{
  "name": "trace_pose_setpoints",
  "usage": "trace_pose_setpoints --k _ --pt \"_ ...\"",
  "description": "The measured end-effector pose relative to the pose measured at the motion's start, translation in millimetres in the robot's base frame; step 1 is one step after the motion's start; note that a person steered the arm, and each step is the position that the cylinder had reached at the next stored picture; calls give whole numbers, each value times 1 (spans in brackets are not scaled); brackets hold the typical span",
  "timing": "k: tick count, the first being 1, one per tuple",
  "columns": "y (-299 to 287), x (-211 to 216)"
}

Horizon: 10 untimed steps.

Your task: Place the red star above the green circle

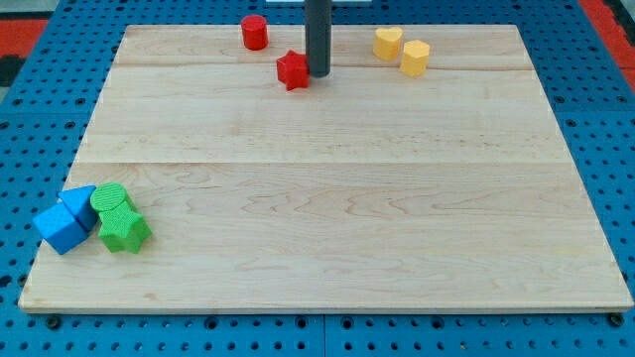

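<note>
One tip [317, 73] touching red star [293, 69] (view's right side).

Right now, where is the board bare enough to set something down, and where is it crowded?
Bare: everything between the red star at my tip and the green circle cluster, plus the view's right. Crowded: bottom-left corner; top edge, by the red cylinder and yellow blocks.

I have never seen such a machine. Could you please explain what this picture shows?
It is one camera picture; where the camera sits is not known. The dark rod coming down from the top belongs to a robot arm. It has no pincer and holds nothing; my tip only pushes blocks across the wooden board. It now sits right beside the red star, on its right. Near the top are also a red cylinder and two yellow blocks. At bottom left huddle the green circle, a green star and two blue blocks.
</note>
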<state>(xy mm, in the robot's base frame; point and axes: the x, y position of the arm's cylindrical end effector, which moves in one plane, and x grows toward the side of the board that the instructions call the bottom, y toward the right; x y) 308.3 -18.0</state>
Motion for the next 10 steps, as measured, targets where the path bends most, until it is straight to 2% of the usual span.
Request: trace_pose_setpoints --k 1,2,3,4,5,6,7,8,10 --pt "-47 11" --pt "-3 -13" --pt "-29 -27" --pt "-84 -15" --pt "-120 -21" --pt "-138 -37" --pt "-162 0" --pt "-166 60" --pt "-180 120"
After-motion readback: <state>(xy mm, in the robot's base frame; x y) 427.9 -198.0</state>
